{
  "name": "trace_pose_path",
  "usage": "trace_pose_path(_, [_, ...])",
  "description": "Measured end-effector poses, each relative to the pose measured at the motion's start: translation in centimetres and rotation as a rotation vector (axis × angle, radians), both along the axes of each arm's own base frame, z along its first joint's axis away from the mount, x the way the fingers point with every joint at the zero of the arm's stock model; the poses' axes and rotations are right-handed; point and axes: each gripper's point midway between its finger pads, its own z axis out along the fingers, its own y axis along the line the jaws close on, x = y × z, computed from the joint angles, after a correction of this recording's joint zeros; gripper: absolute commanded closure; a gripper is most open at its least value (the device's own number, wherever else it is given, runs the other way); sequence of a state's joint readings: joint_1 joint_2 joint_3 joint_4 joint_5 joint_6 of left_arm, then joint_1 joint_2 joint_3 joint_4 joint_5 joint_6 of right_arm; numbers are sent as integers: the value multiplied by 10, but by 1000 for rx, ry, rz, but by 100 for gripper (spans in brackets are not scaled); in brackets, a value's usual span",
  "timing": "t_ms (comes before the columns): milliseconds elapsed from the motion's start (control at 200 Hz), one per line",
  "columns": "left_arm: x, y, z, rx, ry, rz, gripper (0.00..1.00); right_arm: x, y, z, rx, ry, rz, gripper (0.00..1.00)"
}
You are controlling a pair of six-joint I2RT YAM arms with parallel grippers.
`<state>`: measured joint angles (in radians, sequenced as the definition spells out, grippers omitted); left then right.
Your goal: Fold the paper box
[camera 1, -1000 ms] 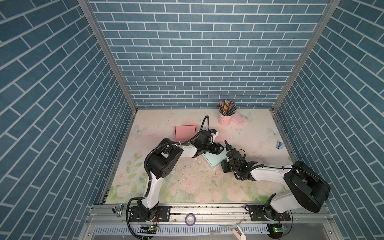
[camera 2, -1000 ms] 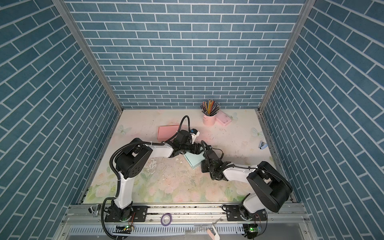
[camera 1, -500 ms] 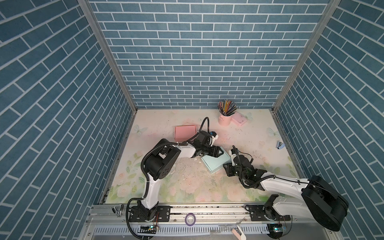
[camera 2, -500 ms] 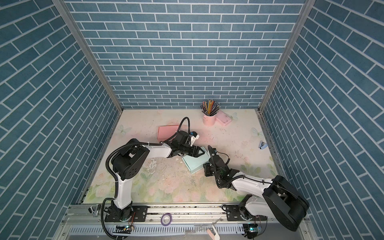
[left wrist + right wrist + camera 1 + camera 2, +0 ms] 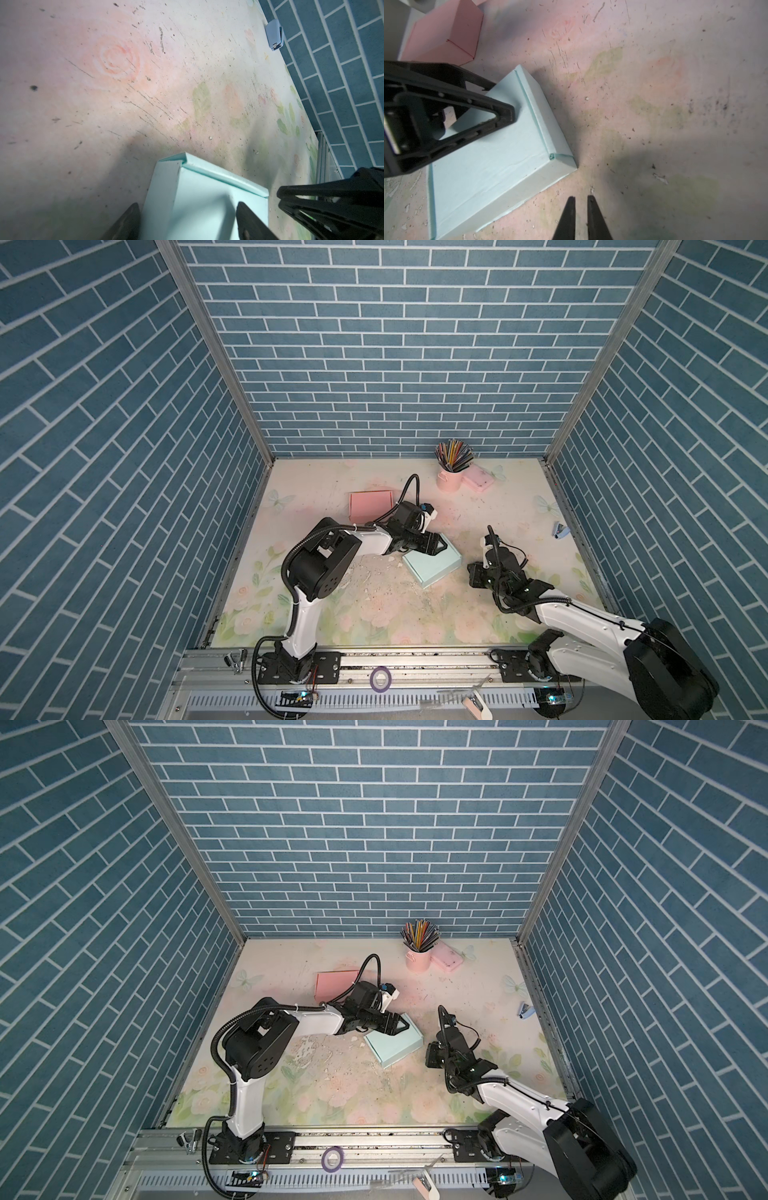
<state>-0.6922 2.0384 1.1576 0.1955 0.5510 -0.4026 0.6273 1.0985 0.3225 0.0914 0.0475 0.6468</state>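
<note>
Box (image 5: 434,566), mint, lid down, lying askew at mid surface (image 5: 374,614) in both top views, just in front of the pink box (image 5: 370,506). Left fingers (image 5: 432,545) reach over its far edge. Right fingers (image 5: 473,574) stand off its right edge, with a strip of bare surface between.

Change from a second earlier: the right fingers then sat against the box and have since backed off to the right. Box and left fingers have hardly moved.

Left wrist view: left fingers (image 5: 247,224) apart, one alongside the box's side wall, one over the lid; contact cannot be told. The stapler (image 5: 274,34) by the wall shows plainly here, but in the top views it is only a small blue shape.

Right wrist view: right fingers (image 5: 592,216) almost together, a thin slit between them, nothing in them. The lid's crease and the closed front corner show here, as does one left finger above the lid; the top views are too coarse for these.

Only the top views take in the cup (image 5: 449,481) of pencils and the case (image 5: 478,480) at the far edge.
</note>
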Motion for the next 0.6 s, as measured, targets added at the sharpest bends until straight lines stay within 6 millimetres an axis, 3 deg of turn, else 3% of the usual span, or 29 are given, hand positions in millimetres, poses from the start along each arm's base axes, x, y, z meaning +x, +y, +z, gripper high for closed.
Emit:
trace_pose_path(235, [0,0,0,4,4,-1,26,1,6,-20,-17,54,16,88])
trace_pose_path(600, [1,-1,2,12,5,-14,27,26,25,-10,10,23,21,89])
